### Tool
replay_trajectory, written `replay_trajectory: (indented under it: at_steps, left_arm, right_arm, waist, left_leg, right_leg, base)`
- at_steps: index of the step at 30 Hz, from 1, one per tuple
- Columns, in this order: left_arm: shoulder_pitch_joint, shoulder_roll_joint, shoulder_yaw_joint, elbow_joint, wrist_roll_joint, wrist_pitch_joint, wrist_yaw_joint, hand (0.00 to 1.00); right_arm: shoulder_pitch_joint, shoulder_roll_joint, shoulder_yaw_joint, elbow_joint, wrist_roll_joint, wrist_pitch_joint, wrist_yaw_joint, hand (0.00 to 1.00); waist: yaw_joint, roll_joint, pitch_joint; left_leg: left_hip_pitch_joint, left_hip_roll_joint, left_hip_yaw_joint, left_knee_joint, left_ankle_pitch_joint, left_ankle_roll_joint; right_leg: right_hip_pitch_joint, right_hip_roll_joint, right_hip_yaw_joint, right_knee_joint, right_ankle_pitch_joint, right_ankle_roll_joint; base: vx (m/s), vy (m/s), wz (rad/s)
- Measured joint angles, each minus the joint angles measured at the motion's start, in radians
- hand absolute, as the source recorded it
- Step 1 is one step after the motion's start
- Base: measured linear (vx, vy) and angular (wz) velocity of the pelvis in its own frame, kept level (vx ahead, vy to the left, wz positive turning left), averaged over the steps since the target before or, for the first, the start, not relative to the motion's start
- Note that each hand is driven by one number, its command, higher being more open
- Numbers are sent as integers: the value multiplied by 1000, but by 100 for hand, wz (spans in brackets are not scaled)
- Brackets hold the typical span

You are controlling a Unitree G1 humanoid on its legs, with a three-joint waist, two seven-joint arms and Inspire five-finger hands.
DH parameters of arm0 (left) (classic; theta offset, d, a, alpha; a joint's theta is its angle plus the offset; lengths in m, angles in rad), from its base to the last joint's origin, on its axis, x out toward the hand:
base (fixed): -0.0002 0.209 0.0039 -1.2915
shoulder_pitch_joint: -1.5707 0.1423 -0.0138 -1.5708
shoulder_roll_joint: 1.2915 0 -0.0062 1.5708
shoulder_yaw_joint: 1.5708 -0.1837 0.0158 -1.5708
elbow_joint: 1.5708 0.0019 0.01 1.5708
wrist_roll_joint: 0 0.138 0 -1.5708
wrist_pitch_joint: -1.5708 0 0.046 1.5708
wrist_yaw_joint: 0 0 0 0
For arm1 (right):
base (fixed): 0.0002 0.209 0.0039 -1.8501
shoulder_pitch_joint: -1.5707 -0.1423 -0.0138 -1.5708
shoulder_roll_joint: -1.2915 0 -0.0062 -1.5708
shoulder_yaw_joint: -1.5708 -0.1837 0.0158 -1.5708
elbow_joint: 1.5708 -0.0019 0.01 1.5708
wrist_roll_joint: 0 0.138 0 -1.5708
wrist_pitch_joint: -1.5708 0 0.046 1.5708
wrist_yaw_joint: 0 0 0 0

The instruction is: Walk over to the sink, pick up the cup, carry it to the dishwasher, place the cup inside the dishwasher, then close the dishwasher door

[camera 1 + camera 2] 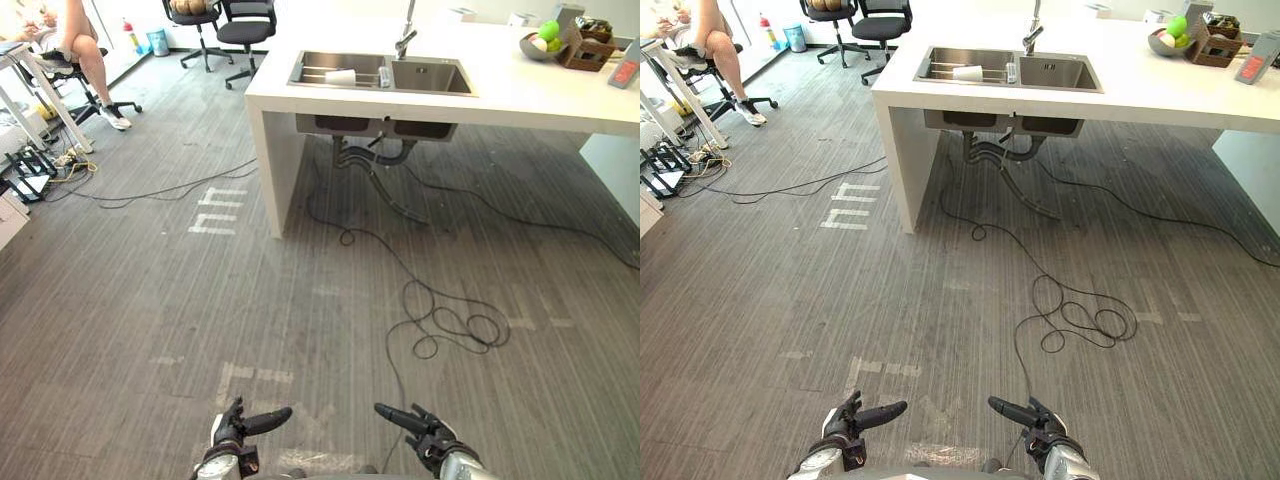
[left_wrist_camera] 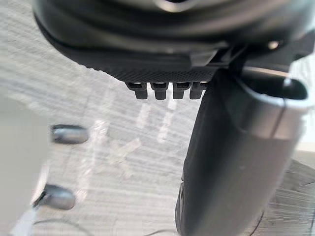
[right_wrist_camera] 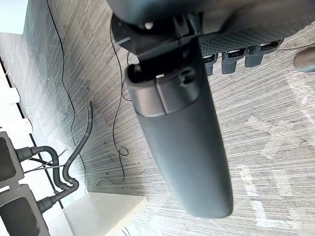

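both left hand [image 1: 238, 430] and right hand [image 1: 428, 434] hang open, empty; cup [image 1: 341, 77] seems tipped in the sink [image 1: 432, 78], so i fear it rolling when grasped.

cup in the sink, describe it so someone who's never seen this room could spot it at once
Find the long white counter and its steel double sink by the tap. In the left basin, on the wire rails, sits the cup: the only white thing in there, unlike the small grey cylinder beside it.
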Motion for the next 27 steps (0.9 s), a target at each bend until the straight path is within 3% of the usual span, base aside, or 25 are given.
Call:
replay_trajectory:
  at_steps: [16,18,19,21,25,27]
  left_arm:
    - [15,3,-2,46,-26,2,-45,100]
    - [10,4,-5,51,-36,1,-51,100]
    - [4,14,-9,52,-45,1,-62,100]
    - [-3,25,-12,52,-58,-7,-64,100]
    - [-23,49,-15,52,-94,-28,-56,100]
    - [-24,47,-15,51,-102,-27,-55,100]
  right_arm:
    - [31,6,-42,7,24,28,-36,100]
    - [31,6,-56,8,25,40,-44,100]
    - [31,4,-58,8,40,44,-50,100]
    - [31,4,-58,9,54,47,-56,100]
    - [12,-4,-76,9,64,49,-57,100]
    - [26,-1,-97,4,90,47,-45,100]
  waist:
    - [-1,0,0]
    - [-2,0,3]
    - [-4,-14,17]
    - [-5,-28,34]
    - [-18,-59,104]
    - [-28,-46,117]
  left_leg:
    - [-1,3,30,-9,1,14]
    - [-9,3,32,-8,-8,22]
    - [-9,-6,32,1,-16,35]
    - [-8,-25,34,14,-20,46]
    - [58,-66,33,44,-57,89]
    - [61,-33,24,119,-122,91]
  right_leg:
    - [-25,4,25,18,-8,-9]
    - [-77,-13,21,123,-66,-10]
    - [-141,-53,20,276,-141,22]
    - [-208,-103,22,443,-193,55]
    - [-362,-238,25,857,-206,72]
    - [-400,-221,39,760,-228,62]
  base:
    - [-20,3,-5]
    - [15,14,5]
    - [33,40,11]
    - [28,59,4]
    - [58,61,2]
    - [132,43,11]
